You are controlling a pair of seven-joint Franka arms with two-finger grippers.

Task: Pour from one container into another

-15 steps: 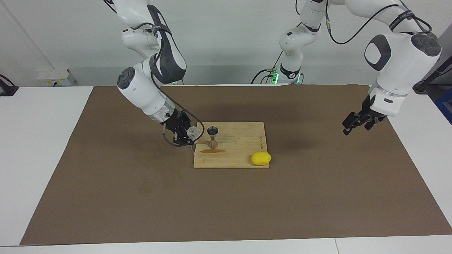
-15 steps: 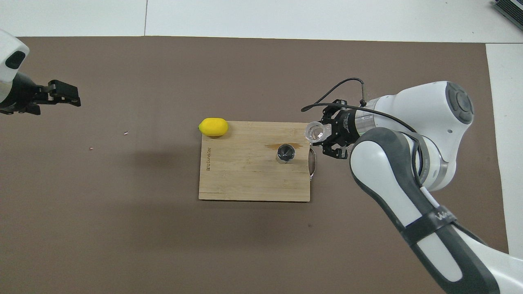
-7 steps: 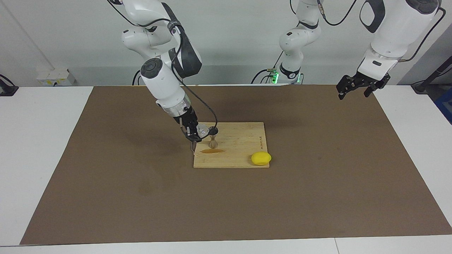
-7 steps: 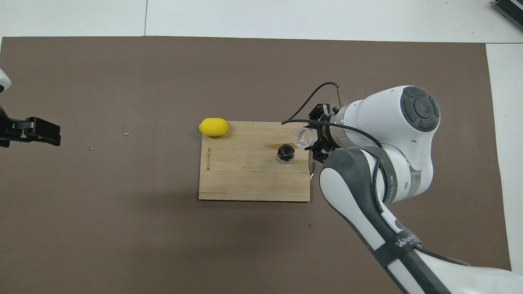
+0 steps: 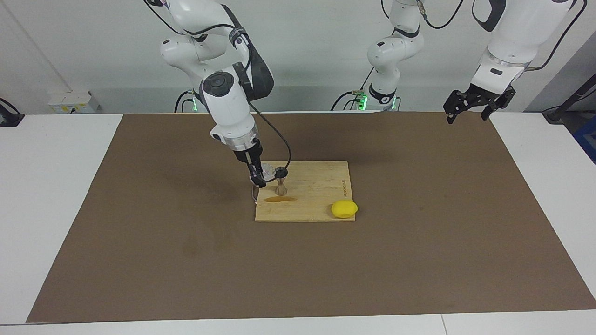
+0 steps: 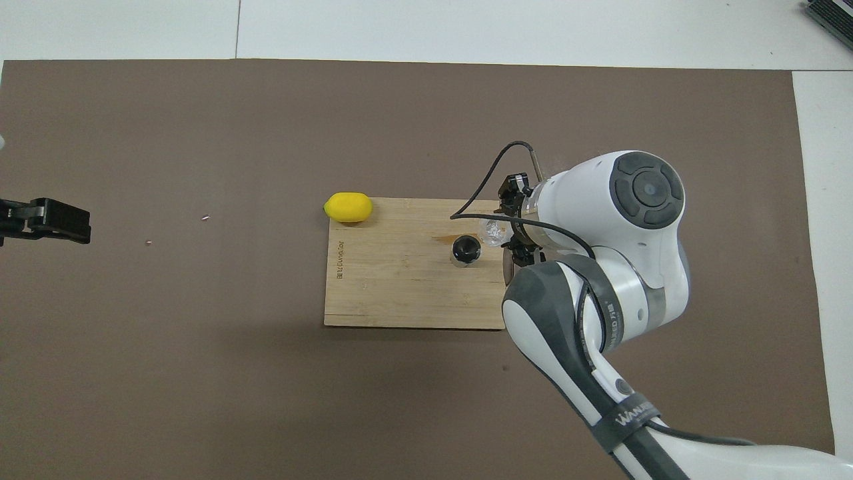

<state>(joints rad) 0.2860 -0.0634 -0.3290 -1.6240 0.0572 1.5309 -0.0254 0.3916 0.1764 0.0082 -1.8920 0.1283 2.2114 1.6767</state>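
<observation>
The right pincer [image 5: 259,177] is clamped on the small clear round measuring cup [image 5: 267,171], tipped sideways with its mouth against the rim of the silvery hourglass-shaped steel jigger [image 5: 281,181]. The jigger stands upright on the pale wooden cutting board [image 5: 321,186], near the board's edge toward the right arm's end of the tabletop [image 5: 60,186]. A thin brown smear [image 5: 280,199] lies on the board beside the jigger, farther from the robots. Dark lettering [image 6: 340,261] runs along the board's short edge toward the left arm's end, unreadable. A yellow lemon [image 5: 344,209] sits at that end's corner farther from the robots. The wide brown mat [image 5: 419,242] lies bare around the board. The left pincer [image 5: 472,103], fingers apart, waits raised over the mat's edge.
</observation>
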